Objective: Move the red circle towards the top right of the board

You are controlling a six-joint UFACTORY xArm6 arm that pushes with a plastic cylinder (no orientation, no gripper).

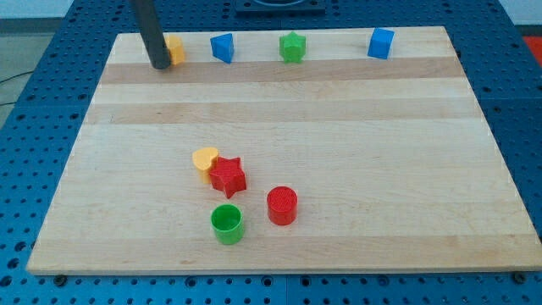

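Nearest to the view's bottom stands the green circle [226,224], a short cylinder, upright. Just beside it, toward the view's right and a little higher, is the red circle [282,206]. It stands upright on its flat base with its round face up, so its axis is vertical and it points to no side. It lies in the lower middle of the board [406,169], close to the green circle but apart from it.

Behind these lies the red star [228,176], and the yellow heart [204,159] touches it on the view's left.

At the far edge is a row of four blocks: an orange block [174,48], its shape partly hidden by the rod, then a blue block [223,47], a green block [292,47] and another blue block [381,42].

Counted: two red, two green, two blue, one yellow, one orange, eight blocks in all.

My tip [159,65] rests at the top left, touching or just beside the orange block, well apart from the red circle. The arm has no claw, only the rod, so nothing opens or closes.
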